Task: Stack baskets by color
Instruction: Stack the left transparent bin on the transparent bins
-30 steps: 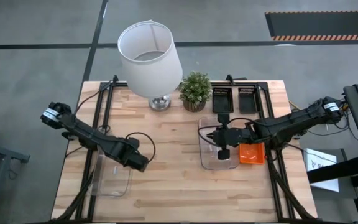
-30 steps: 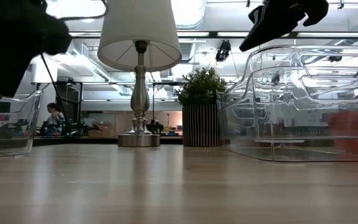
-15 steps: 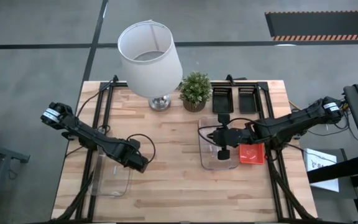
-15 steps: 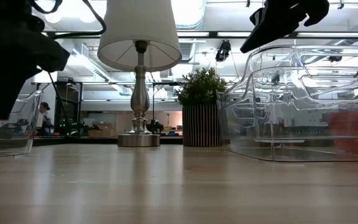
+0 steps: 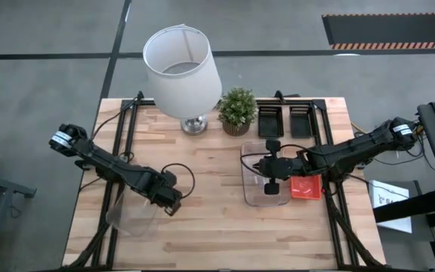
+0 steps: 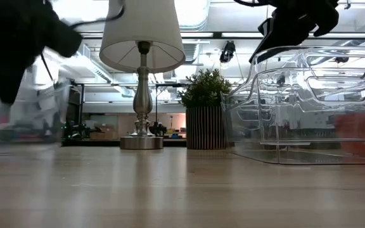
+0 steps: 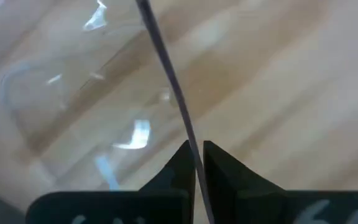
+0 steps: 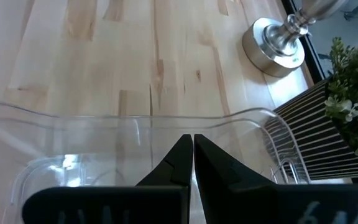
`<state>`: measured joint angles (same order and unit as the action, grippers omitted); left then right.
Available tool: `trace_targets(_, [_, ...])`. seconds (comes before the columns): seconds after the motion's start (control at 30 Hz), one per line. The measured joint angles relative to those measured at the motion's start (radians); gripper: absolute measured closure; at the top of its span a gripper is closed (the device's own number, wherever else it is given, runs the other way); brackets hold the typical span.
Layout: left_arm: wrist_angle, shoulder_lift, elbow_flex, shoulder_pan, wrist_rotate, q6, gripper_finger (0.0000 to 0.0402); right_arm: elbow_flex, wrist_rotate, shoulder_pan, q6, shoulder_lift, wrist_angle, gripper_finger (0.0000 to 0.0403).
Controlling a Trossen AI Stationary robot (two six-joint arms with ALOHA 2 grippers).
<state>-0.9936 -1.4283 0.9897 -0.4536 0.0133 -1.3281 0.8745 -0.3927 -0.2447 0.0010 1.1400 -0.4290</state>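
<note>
A clear basket (image 5: 131,217) sits at the table's left, with my left gripper (image 5: 171,205) shut on its right wall. At the right stand more clear baskets (image 5: 254,175), which look nested in the low view. My right gripper (image 5: 272,185) hangs shut over them, its tips near a rim (image 8: 148,118). A red-orange basket (image 5: 306,187) lies beside them, toward the table's right edge. Two black baskets (image 5: 270,121) (image 5: 302,121) rest side by side at the far edge. My left gripper pinches the clear basket's thin right wall (image 7: 178,112) between its two fingers, one finger inside the basket and one outside. The fingers come from above, pointing down. The basket shows blurred and raised in the low view (image 6: 24,120). My right gripper: I cannot tell whether it touches the clear baskets.
A lamp with a white shade (image 5: 181,72) and a small potted plant (image 5: 238,111) stand at the table's far middle. Bare wood (image 5: 202,189) lies between the two arms and along the near edge.
My left gripper has rolled about its pointing line and shut on the left clear basket's wall. That basket has come up off the table and turned a little. My right gripper has stayed shut over the right baskets, which have kept still.
</note>
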Motion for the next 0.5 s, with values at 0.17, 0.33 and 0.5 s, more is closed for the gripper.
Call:
trace_targets(0.17, [-0.03, 0.002, 0.114, -0.019, 0.027, 0.324, 0.0401, -0.006, 0.0, 0.0, -0.002, 0.0, 0.0, 0.0394])
trace_targets(0.33, [-0.015, 0.002, 0.222, -0.016, 0.006, 0.532, 0.0401, -0.006, 0.001, 0.0, -0.013, 0.0, 0.0, 0.0394])
trace_targets(0.5, [-0.008, 0.003, 0.293, -0.026, 0.011, 0.779, 0.0401, -0.006, 0.039, 0.0, -0.022, 0.0, 0.001, 0.0394])
